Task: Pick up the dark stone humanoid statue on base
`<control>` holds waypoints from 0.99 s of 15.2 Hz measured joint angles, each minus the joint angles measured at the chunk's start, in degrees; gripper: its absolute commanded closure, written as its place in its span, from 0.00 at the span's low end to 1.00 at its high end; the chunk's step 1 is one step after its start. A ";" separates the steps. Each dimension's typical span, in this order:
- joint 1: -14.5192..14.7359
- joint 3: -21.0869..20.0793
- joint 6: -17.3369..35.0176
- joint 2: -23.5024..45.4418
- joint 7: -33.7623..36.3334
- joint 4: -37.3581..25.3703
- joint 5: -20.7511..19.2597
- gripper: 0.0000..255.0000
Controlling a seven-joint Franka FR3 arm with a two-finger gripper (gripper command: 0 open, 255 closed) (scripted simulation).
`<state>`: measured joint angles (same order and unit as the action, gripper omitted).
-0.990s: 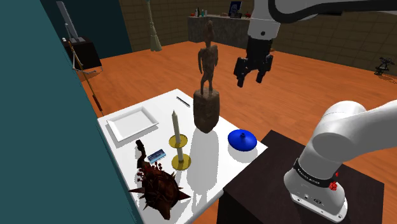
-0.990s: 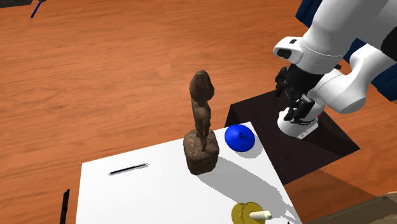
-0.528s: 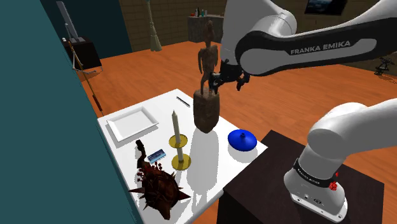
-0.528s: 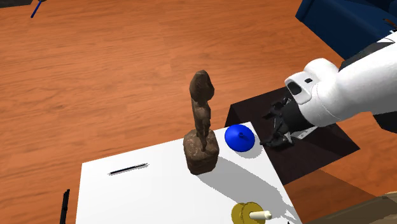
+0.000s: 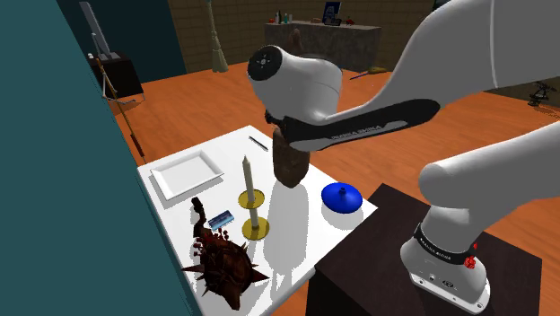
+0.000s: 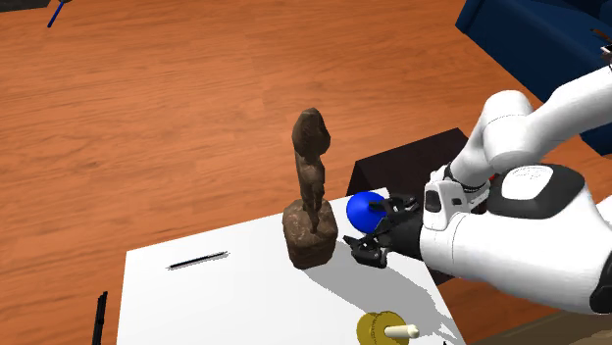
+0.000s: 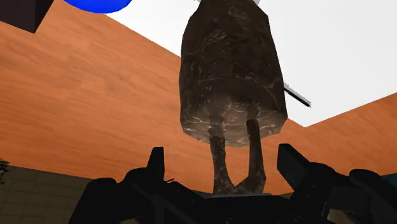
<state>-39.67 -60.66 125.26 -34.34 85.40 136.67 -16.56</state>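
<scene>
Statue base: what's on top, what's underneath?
On the base stands the brown humanoid figure, upright. Beneath is the white table; the contact patch itself is hidden by the base.

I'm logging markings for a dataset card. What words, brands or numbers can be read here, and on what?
No text reads clearly.
White lettering on the dark arm link: too small and slanted to read.
White lettering on the base ring: too small to read.
Marks on the blue box: blurred.
Statue: no text.
</scene>
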 measured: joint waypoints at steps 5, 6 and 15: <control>-27.68 -24.16 -5.29 -2.40 18.46 -12.71 -7.73 0.00; -31.85 -27.12 -6.03 -4.12 20.35 -14.68 -7.78 0.00; -39.17 -34.27 -3.98 -7.79 24.60 -15.37 -6.51 1.00</control>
<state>-78.84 -94.93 121.28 -42.13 110.01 121.30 -23.07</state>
